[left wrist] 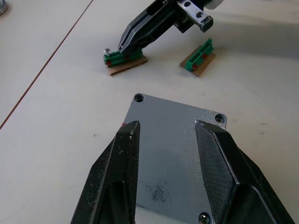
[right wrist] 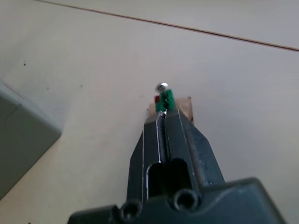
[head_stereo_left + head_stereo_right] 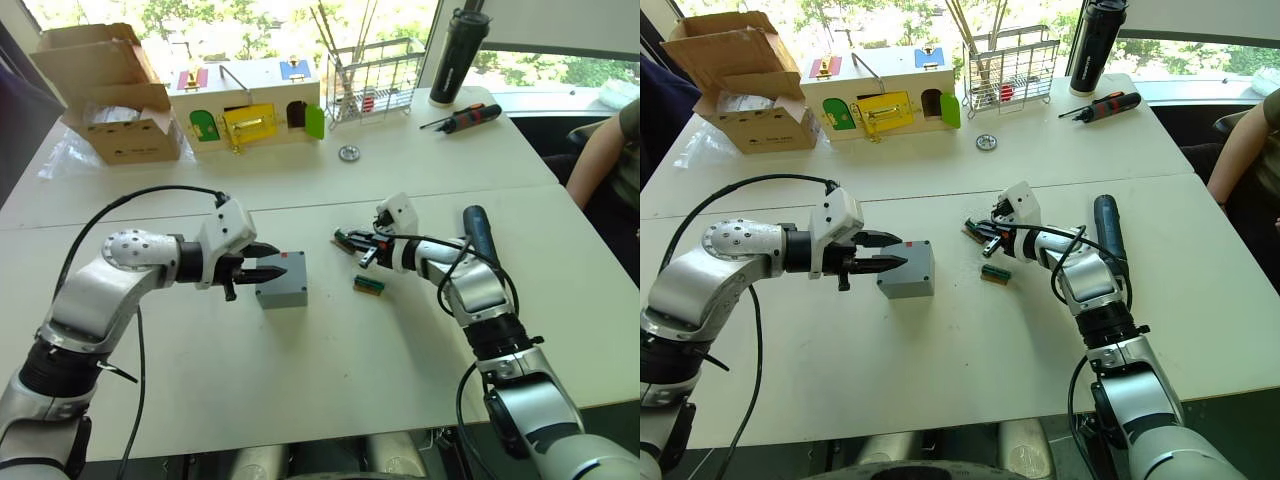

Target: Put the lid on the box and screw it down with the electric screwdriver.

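1. The small grey square plastic box [image 3: 281, 280] sits on the white table [image 3: 300, 380], its flat grey lid [image 1: 173, 140] already on top with screws at the corners.
2. The left gripper [image 3: 272, 271] hovers over the lid, fingers [image 1: 122, 163] spread apart, grasping nothing.
3. The right gripper [image 3: 345, 241] is clenched on a small green terminal-block board [image 1: 122, 59]; a second such board [image 3: 368, 285] lies just beside.
4. The thick black cylindrical electric screwdriver [image 3: 1107, 232] lies beside the right forearm.
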`<state>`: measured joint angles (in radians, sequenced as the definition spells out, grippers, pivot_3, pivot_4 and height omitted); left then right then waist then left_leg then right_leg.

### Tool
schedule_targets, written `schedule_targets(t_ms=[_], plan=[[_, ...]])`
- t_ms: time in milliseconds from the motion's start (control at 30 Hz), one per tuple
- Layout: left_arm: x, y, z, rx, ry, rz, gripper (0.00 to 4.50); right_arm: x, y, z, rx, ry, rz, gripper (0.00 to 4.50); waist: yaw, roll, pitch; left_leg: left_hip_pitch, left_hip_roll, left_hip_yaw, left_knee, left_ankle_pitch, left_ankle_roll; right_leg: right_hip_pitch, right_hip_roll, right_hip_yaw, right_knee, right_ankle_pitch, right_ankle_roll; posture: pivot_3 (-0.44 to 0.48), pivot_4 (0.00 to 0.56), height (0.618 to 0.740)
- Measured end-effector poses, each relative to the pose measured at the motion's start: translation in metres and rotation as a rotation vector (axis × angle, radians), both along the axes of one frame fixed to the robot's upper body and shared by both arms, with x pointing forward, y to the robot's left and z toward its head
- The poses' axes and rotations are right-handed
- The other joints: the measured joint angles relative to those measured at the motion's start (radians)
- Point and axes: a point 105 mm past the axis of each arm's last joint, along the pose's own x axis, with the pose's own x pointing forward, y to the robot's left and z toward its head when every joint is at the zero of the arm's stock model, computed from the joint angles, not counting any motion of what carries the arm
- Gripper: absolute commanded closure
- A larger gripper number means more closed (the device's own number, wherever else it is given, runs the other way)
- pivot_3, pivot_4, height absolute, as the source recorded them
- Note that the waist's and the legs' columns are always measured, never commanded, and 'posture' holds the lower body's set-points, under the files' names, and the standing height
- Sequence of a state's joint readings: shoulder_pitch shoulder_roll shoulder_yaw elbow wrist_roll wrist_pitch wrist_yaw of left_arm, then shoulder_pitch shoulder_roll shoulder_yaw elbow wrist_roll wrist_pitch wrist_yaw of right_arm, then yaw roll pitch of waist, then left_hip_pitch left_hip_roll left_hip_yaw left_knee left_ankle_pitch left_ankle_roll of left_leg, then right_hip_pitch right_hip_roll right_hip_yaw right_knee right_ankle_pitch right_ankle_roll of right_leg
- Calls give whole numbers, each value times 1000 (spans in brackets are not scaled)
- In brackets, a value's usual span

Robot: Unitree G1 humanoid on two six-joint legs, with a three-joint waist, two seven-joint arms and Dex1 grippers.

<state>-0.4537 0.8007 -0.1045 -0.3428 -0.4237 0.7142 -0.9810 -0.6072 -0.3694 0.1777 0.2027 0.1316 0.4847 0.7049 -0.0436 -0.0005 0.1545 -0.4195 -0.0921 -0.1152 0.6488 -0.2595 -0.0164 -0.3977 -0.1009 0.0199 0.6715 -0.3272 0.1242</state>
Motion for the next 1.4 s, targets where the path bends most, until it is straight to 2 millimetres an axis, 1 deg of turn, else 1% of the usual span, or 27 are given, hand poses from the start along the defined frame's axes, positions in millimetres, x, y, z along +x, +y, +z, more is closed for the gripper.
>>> schedule_targets(t_ms=[400, 600, 767, 867, 900, 1000, 1100, 1167, 1300, 1400], plan=[[0, 0, 0, 0, 1, -1, 2626, 0, -2, 2, 12, 6, -9, 4460, 0, 0, 0, 0, 0, 0, 0, 0, 0, 0, 0, 0, 0, 0, 0, 0, 150, 740], [0, 0, 0, -1, -1, -2, 2626, 0, -4, 13, 44, -11, -17, 4460, 0, 0, 0, 0, 0, 0, 0, 0, 0, 0, 0, 0, 0, 0, 0, 0, 150, 740], [1, -1, -1, -9, 2, -2, 2626, -1, -3, 15, 53, -7, -18, 4460, 0, 0, 0, 0, 0, 0, 0, 0, 0, 0, 0, 0, 0, 0, 0, 0, 150, 740], [1, 0, -1, -12, 7, 3, 2626, -4, 0, 26, 63, -37, -5, 4460, -1, 0, 0, 0, 0, 0, 0, 0, 0, 0, 0, 0, 0, 0, 0, 0, 150, 740], [2, 1, -2, -13, 10, 6, 2626, -6, 2, 31, 70, -50, 5, 4460, 0, 0, 0, 0, 0, 0, 0, 0, 0, 0, 0, 0, 0, 0, 0, 0, 150, 740], [4, 10, 2, -18, 14, 35, 2626, -21, 16, 56, 122, -93, 91, 4460, -1, 0, 0, 0, 0, 0, 0, 0, 0, -1, 0, 0, 0, 0, 0, 0, 150, 740], [3, 30, 4, 10, 18, 85, 2626, -41, 36, 71, 167, -94, 207, 4460, -3, 0, 0, 0, 0, 0, -1, 0, 0, -1, 0, 0, 0, 0, 0, 0, 150, 740], [1, 37, 1, 25, 29, 103, 2626, -50, 48, 73, 185, -80, 253, 4460, -2, 0, 0, 0, 0, 0, -1, 0, 0, -1, 0, 0, 1, 0, 0, 0, 150, 740], [-1, 42, -6, 28, 55, 121, 2626, -59, 72, 62, 182, -43, 320, 4460, 3, 0, 0, 0, -1, -1, 0, 0, 0, 0, -1, 0, 1, 0, 0, 0, 150, 740], [0, 42, -6, 28, 53, 125, 2626, -60, 79, 55, 167, -32, 332, 4460, 5, 0, 0, 0, -1, -1, 0, 0, 0, 0, -1, 0, 1, 0, 0, 0, 150, 740]])
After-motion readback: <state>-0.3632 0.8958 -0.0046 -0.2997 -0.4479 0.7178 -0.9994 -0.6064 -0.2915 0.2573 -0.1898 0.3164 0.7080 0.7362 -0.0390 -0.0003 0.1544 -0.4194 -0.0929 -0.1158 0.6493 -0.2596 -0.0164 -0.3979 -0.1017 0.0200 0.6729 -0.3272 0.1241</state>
